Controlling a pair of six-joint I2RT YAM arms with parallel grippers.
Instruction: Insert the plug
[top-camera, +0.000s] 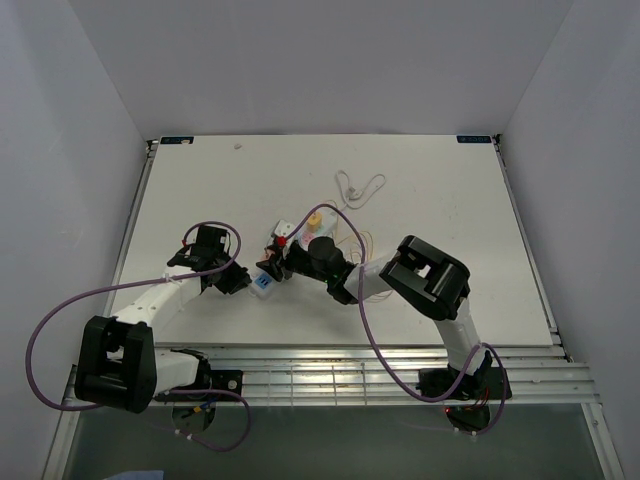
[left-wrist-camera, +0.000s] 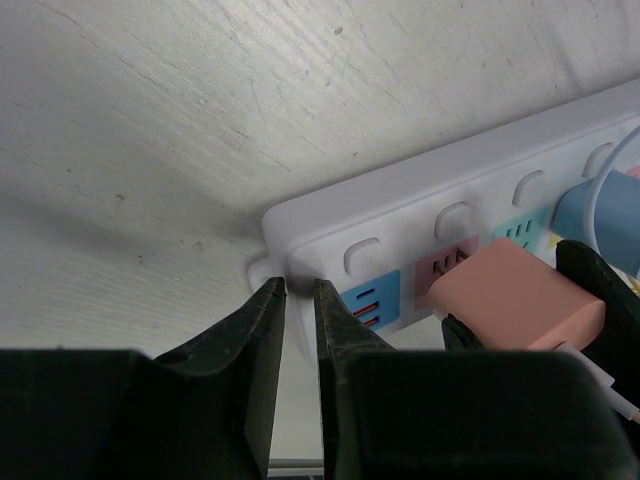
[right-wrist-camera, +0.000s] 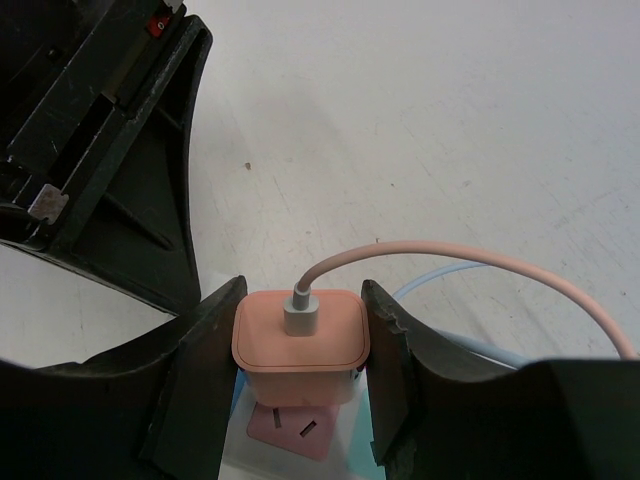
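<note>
**Spotter:** Nearest your right wrist camera, your right fingers (right-wrist-camera: 205, 385) are closed on the pink plug (right-wrist-camera: 300, 340). There is one pad on each side of its body, and the cable (right-wrist-camera: 480, 262) rises from its top.

**Operator:** Is it in?

**Spotter:** Not yet, I'd judge. The plug sits square over the pink socket (right-wrist-camera: 290, 430) on the power strip (left-wrist-camera: 420, 200), and part of that socket's face shows below the body. The slots show open below the body, so the prongs have not entered them.

**Operator:** And my left side?

**Spotter:** Your left fingers (left-wrist-camera: 255, 340) stand only a slit apart, with their tips against the end of the strip, just beside the blue socket (left-wrist-camera: 365, 300). I can't tell whether they pinch its lip or merely press on it.

**Operator:** So what's done, and what's left?

**Spotter:** Pickup and lining-up look done. You have the plug gripped over the matching socket, and the strip lies flat on the bench (left-wrist-camera: 150, 150). What's left is to push it home until the body meets the strip's face, then let go on both sides. Watch for tilt, because if the strip slides the prongs may bind.
</note>
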